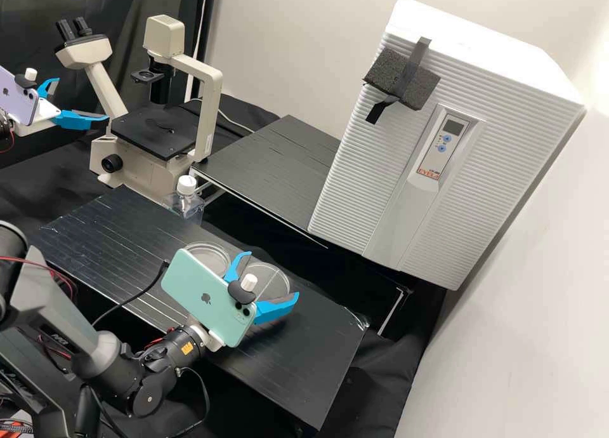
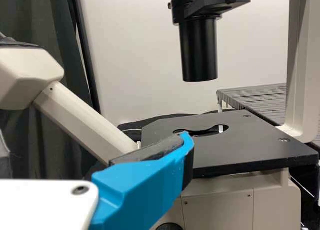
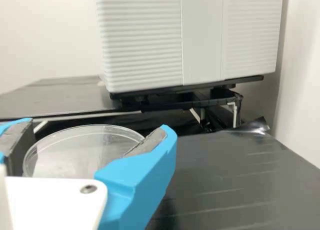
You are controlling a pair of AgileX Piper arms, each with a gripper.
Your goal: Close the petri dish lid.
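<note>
The left gripper, jaws wide, hangs near the microscope. On the black counter, one petri dish piece lies left of another, which sits between the right gripper's wide jaws, contact unclear. The white box stands far right.

On the white cabinet, the control panel carries red lettering. The mint phone and the purple phone have each 1 fruit-shaped logo. On the right arm there are white letters and 1 orange label.
</note>
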